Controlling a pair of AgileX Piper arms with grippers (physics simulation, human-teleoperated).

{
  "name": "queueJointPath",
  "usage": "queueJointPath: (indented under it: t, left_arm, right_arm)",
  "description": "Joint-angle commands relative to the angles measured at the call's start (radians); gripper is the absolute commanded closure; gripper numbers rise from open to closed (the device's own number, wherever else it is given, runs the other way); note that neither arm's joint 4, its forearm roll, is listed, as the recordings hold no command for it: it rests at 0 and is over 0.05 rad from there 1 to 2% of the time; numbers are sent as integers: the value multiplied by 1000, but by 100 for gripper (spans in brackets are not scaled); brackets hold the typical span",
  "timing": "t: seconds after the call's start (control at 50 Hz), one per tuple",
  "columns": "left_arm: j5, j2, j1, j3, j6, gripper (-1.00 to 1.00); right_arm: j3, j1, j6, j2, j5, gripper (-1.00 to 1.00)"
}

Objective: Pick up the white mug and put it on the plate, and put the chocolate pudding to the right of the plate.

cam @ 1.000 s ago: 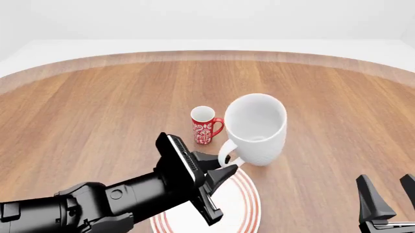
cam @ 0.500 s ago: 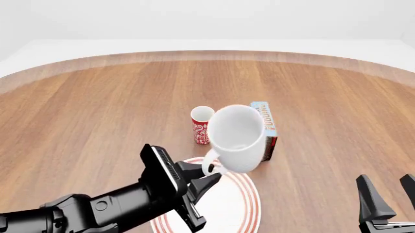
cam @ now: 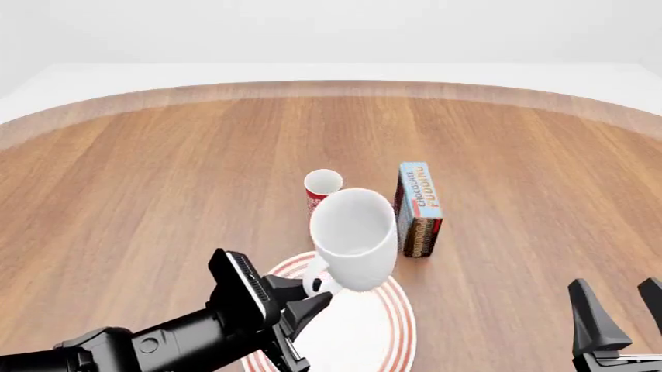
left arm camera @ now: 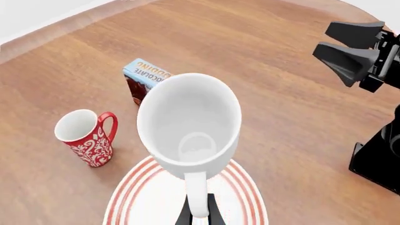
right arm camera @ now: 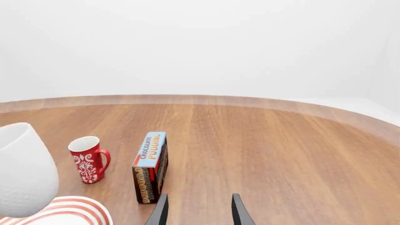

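Note:
My left gripper (cam: 313,290) is shut on the handle of the white mug (cam: 354,235), which hangs tilted over the far part of the red-ringed plate (cam: 388,329). In the left wrist view the mug (left arm camera: 190,119) opens toward the camera above the plate (left arm camera: 140,197). The chocolate pudding (cam: 418,208) stands on its edge on the table, just beyond the plate's far right rim. My right gripper (cam: 621,311) stays open and empty at the near right; its wrist view shows the pudding (right arm camera: 150,165) ahead and the mug (right arm camera: 22,168) at the side.
A slim red mug with a white floral pattern (cam: 322,187) stands upright behind the white mug, left of the pudding. My right gripper shows in the left wrist view. The wooden table (cam: 155,170) curves round at its far edge.
My left arm has drawn back toward the near left with the white mug, bringing it over the plate. The pudding, hidden behind the mug before, now shows. The right gripper has not moved.

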Motion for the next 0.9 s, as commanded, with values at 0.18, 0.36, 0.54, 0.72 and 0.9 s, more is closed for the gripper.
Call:
queueJointPath:
  t: [0.18,0.36,0.54,0.72,0.9]
  left_arm:
    - [-16,-2,26,58,-20,100]
    - [-49,25,30,90,-42,100]
    - [-63,46,35,109,-57,100]
    - [-93,80,39,136,-73,100]
    - [-120,115,37,149,-82,100]
  right_arm:
    - [0,0,0,0,0,-100]
    - [0,0,0,0,0,-100]
    - [0,0,-1,0,0,-100]
    - [0,0,-1,0,0,-100]
    - [0,0,0,0,0,-100]
